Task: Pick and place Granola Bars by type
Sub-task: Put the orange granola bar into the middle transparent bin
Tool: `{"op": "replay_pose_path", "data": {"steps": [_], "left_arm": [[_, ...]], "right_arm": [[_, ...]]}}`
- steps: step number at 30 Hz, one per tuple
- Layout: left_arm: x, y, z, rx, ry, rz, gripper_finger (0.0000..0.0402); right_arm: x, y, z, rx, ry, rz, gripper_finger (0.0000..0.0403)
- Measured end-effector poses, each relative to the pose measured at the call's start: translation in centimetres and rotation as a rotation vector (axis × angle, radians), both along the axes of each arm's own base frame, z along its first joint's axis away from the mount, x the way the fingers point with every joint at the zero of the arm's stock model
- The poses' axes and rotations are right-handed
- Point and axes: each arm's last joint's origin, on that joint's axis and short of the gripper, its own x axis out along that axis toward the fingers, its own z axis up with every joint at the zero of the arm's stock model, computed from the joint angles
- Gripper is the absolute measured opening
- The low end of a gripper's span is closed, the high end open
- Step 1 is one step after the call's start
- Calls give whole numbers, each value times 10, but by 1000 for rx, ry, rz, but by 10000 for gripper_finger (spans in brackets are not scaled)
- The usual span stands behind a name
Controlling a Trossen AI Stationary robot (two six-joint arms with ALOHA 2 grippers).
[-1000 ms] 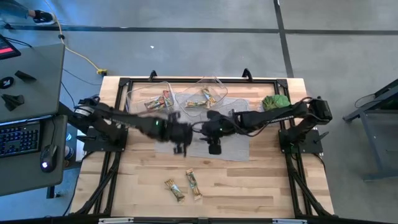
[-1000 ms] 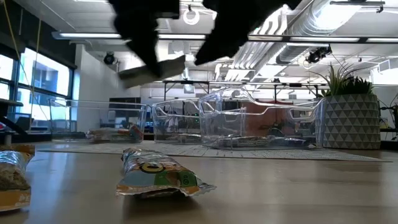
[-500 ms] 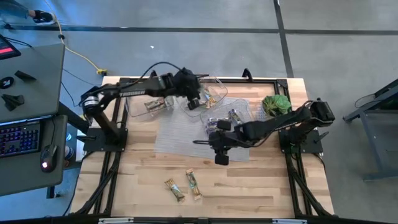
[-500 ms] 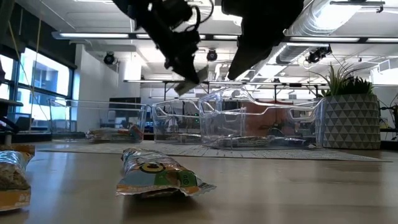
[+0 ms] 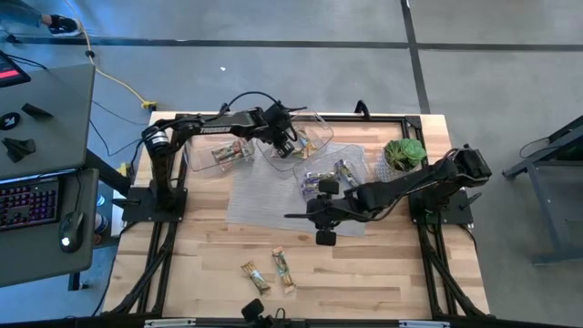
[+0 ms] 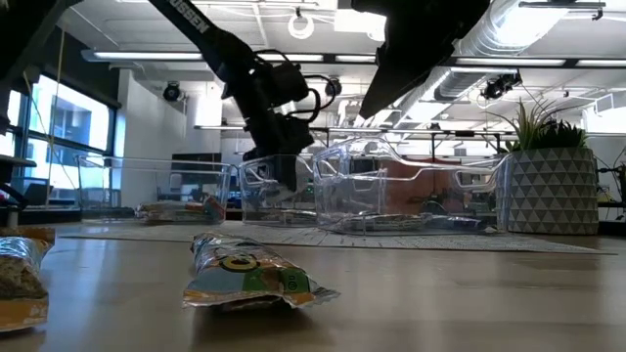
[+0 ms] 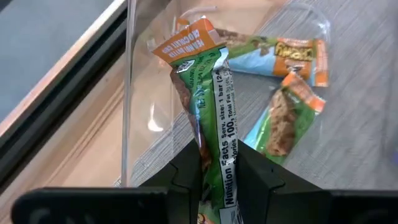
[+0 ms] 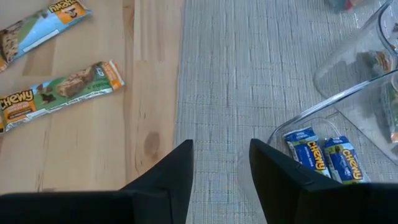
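The tabletop [image 5: 383, 273] is pale wood planks with a grey woven mat [image 5: 264, 196] across its middle, set on a grey concrete floor; a desk with a keyboard [image 5: 27, 202] stands to one side. In the low view, glass walls, ceiling ducts and strip lights fill the room behind.

The left claw [image 5: 284, 146] hangs over the middle tub [image 5: 314, 135] at the far edge, pressed together on a green bar [image 7: 214, 124]; more bars [image 7: 286, 93] lie in that tub. The right claw [image 5: 323, 239] hovers above the mat's near edge, spread and empty. Two bars [image 5: 271, 271] lie on bare wood near the front. A plant [image 5: 404, 150] stands at the far right.
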Motion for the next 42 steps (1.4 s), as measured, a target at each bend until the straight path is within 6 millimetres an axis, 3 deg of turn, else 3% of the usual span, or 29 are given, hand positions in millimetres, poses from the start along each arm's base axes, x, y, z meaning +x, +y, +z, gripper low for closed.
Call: {"op": "replay_pose_path", "data": {"steps": [17, 28, 33, 39, 42], "left_arm": [[3, -1, -8, -49, 2, -100, 76], [4, -2, -5, -85, -11, -125, 179], [10, -5, 26, -234, -39, -216, 190], [4, -12, 93, -339, 24, -340, 190], [-2, -15, 124, -344, 47, -353, 190]], "right_arm": [[0, 0, 0, 1, 0, 0, 140], [5, 1, 4, -4, -64, 32, 140], [9, 3, 8, -20, -114, 77, 140], [13, 4, 7, 32, -171, 44, 140], [13, 6, -8, 81, -234, 113, 140]]}}
